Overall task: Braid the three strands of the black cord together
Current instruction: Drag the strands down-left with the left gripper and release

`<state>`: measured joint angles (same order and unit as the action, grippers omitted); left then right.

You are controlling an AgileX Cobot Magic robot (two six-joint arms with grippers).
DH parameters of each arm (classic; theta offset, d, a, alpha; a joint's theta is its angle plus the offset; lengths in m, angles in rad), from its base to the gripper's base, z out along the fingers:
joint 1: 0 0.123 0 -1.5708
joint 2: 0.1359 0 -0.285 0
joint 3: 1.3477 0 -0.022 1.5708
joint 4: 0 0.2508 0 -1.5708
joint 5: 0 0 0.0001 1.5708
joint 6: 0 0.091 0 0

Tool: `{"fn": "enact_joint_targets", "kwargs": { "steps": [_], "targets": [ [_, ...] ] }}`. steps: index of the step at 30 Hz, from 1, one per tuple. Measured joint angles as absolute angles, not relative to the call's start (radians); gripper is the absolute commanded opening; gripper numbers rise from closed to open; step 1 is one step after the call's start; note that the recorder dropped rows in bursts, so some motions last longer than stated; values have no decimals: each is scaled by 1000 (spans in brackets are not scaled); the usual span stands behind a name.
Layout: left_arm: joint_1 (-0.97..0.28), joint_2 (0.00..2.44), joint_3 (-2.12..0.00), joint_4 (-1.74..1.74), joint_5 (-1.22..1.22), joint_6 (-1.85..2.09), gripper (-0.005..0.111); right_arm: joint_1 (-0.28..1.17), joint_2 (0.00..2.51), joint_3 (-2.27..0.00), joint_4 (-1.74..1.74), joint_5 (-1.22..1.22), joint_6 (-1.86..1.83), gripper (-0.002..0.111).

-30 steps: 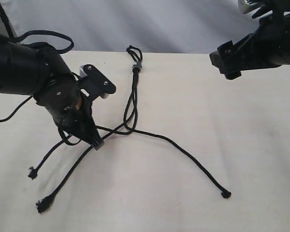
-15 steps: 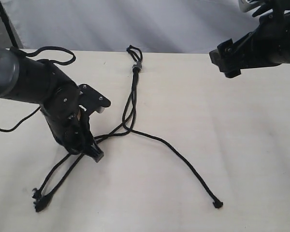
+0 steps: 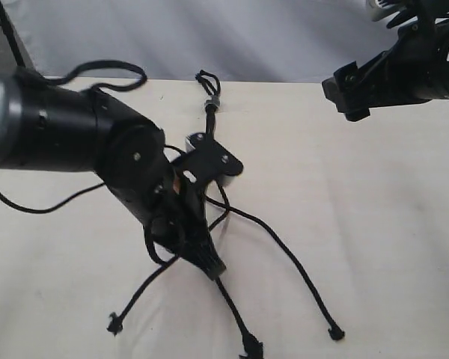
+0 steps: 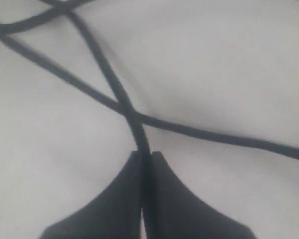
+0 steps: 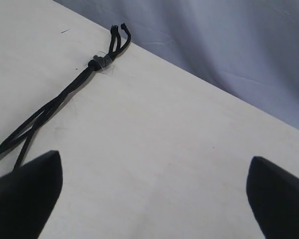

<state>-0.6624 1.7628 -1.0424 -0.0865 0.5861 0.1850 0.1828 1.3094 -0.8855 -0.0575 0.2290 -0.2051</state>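
Note:
The black cord [image 3: 208, 131] lies on the table, with its grey band [image 3: 212, 102] and small loop at the far end. Three strands fan out toward the near edge, their tips at the left [image 3: 114, 323], the middle [image 3: 251, 348] and the right [image 3: 334, 333]. My left gripper [image 3: 212, 268] is shut on the middle strand [image 4: 117, 92], just past where it crosses another strand [image 4: 214, 135]. My right gripper [image 5: 154, 194] hangs open and holds nothing, high at the far right [image 3: 352, 93]. The band [image 5: 100, 60] also shows in the right wrist view.
The pale table [image 3: 389, 224] ends at a grey cloth backdrop [image 3: 284, 37]. The left arm's smooth black cable [image 3: 105, 71] loops above the arm and trails over the table at the left. The left arm's bulk hides one spot where the strands cross.
My left gripper has swung right toward the table's middle, dragging its pinched strand. Two strand tips that lay together at the near left are now apart and further right. The right arm is still.

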Motion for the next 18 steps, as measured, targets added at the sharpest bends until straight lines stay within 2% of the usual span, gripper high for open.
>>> {"fn": "enact_joint_targets", "kwargs": {
  "steps": [10,18],
  "targets": [
    [-473,1746,-1017,-80,624,172,0,183,1310,-885,-57,225,-205,92],
    [-455,1746,-888,-72,516,170,0,183,1312,-885,-57,225,-205,92]
  ]
}}
